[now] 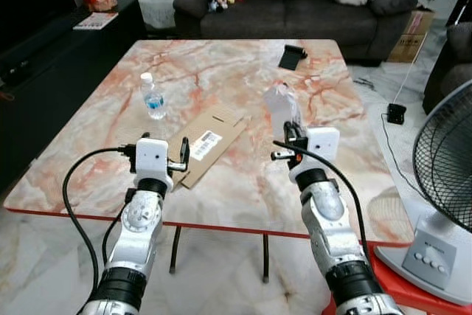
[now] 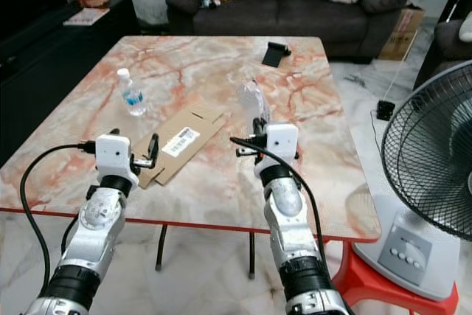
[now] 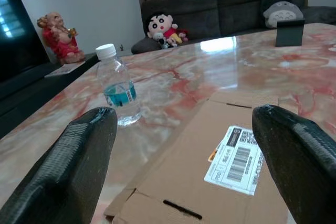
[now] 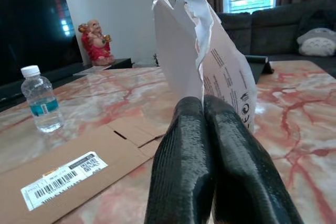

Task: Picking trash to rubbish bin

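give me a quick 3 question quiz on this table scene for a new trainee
1. True or false: the right gripper has its fingers shut on the white plastic bag.
2. Which item lies in front of the open left gripper? A) water bottle B) flattened cardboard C) black phone stand
3. Fill in: the water bottle stands ___ on the marble table.

Key:
1. True.
2. B, the flattened cardboard with a barcode label.
3. Upright.
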Robot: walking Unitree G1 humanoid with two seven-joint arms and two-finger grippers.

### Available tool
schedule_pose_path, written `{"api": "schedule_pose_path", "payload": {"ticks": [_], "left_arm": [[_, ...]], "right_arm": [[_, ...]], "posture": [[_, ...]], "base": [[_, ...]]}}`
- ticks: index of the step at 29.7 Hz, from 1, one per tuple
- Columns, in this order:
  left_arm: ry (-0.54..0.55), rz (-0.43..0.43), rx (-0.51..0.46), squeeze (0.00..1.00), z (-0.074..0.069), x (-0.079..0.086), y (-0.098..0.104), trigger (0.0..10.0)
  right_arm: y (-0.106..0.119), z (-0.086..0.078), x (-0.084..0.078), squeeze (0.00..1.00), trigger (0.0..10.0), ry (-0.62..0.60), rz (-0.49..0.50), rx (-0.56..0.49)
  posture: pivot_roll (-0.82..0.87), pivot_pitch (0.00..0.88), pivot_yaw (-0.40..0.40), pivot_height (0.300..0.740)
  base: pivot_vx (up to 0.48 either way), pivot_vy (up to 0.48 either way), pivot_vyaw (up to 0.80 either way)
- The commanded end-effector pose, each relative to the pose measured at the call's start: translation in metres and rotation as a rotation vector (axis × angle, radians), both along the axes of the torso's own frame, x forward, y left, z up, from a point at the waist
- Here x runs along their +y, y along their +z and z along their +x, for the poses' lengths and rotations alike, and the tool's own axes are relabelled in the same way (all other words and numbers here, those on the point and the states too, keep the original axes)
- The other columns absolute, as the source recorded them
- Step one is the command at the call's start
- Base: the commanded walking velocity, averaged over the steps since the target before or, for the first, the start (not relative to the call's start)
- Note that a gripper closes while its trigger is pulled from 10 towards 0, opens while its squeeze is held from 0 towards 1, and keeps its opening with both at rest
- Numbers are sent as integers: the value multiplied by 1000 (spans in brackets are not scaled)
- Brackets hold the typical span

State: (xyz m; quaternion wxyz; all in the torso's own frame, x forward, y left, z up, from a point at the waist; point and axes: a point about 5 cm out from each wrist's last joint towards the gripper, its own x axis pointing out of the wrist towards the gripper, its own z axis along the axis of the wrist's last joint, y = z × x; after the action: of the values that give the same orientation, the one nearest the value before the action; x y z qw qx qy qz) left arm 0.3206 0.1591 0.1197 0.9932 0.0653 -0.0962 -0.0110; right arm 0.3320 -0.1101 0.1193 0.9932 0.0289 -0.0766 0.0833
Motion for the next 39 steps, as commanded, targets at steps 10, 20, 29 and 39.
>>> {"api": "schedule_pose_path", "payload": {"ticks": [10, 20, 29, 39], "left_arm": [[-20, 5, -9, 0, 2, -7, 6, 10000], [-40, 2, -16, 0, 6, -14, 11, 10000], [-12, -2, -17, 0, 4, -5, 10, 10000], [-9, -13, -20, 0, 4, -7, 11, 10000]], "right_arm": [[3, 4, 4, 0, 10000, -4, -24, -45], [1, 5, 4, 0, 10000, -13, -18, -50], [3, 7, 10, 0, 10000, 1, -13, -46], [1, 8, 12, 0, 10000, 3, -13, -38]], "posture": [[68, 0, 93, 740], [72, 0, 95, 740], [90, 0, 85, 740], [95, 0, 83, 740]], "base": [[0, 0, 0], [0, 0, 0], [0, 0, 0], [-169, 0, 0]]}}
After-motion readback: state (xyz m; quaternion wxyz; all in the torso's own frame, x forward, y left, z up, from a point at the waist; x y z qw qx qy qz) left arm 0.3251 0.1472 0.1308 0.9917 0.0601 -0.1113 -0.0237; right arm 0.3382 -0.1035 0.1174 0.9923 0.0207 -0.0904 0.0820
